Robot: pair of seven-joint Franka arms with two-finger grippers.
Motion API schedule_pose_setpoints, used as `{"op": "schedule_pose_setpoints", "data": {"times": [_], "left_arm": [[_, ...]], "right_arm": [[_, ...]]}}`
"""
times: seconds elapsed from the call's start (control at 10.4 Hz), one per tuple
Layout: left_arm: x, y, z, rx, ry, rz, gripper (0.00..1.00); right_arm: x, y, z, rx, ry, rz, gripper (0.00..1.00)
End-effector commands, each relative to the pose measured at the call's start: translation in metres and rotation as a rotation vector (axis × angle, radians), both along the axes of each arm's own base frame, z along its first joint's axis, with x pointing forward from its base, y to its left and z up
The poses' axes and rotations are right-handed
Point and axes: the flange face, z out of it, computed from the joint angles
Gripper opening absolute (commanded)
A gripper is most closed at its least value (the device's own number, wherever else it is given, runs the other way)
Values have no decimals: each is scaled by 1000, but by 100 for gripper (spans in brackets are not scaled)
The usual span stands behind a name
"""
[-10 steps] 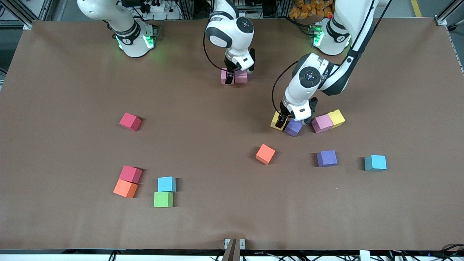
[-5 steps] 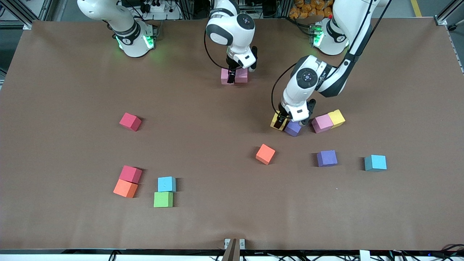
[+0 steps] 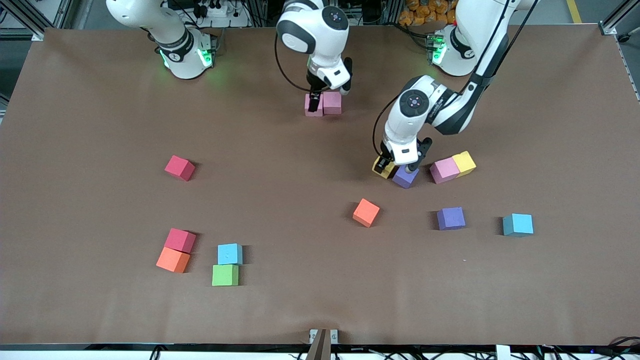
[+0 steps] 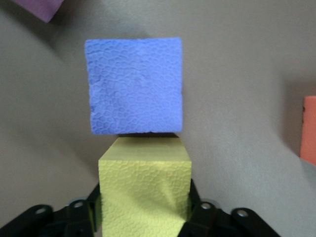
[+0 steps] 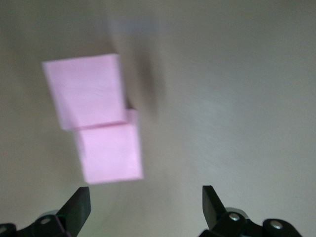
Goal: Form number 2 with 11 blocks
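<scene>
My left gripper (image 3: 396, 167) is closing on a yellow block (image 3: 381, 168), which fills the space between the fingers in the left wrist view (image 4: 145, 197). A purple block (image 3: 406, 176) touches the yellow one, as the left wrist view also shows (image 4: 133, 84). My right gripper (image 3: 325, 97) is open and empty just above two pink blocks (image 3: 332, 103) that sit side by side near the robots' bases. In the right wrist view the gripper (image 5: 144, 212) is over bare table beside the pink pair (image 5: 108, 153). No number 2 shape is in view.
A pink block (image 3: 444, 170) and a yellow block (image 3: 464, 163) touch beside the left gripper. Nearer the camera lie an orange (image 3: 366, 212), a purple (image 3: 451, 218) and a light blue block (image 3: 518, 224). Toward the right arm's end are red (image 3: 180, 167), red (image 3: 180, 240), orange (image 3: 173, 260), light blue (image 3: 230, 254) and green (image 3: 225, 275) blocks.
My right gripper has risen off the two pink blocks, which stay put. My left hand has barely moved but has begun closing on the yellow block.
</scene>
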Motion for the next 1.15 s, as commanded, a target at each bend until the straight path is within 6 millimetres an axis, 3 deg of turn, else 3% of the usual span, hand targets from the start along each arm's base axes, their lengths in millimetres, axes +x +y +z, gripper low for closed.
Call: {"op": "schedule_pose_setpoints", "data": {"times": [0.0, 0.1, 0.29, 0.38, 0.58, 0.67, 0.77, 0.87, 1.06], "left_arm": [[-5, -11, 1, 9, -23, -92, 43], [-6, -13, 3, 10, -27, -154, 36], [-8, -23, 12, 10, -49, -325, 35], [-10, -27, 13, 15, -54, -441, 32], [-19, -38, 14, 22, -58, -592, 32], [-25, -51, 19, 16, -68, -674, 32], [-27, -56, 21, 16, -75, -745, 32], [-36, -68, 23, 16, -82, -851, 33], [-47, -77, 23, 24, -72, -992, 30]], "right_arm": [[80, -59, 29, 0, -48, -147, 100], [116, -87, 33, -3, -66, -225, 100], [192, -154, 44, 14, -94, -400, 100], [222, -182, 52, 31, -113, -472, 100], [268, -244, 47, 19, -121, -584, 100], [280, -272, 46, 16, -112, -632, 100], [283, -285, 50, 21, -102, -618, 100], [283, -296, 50, 25, -80, -573, 100], [272, -347, 39, 80, 14, -572, 100]]}}
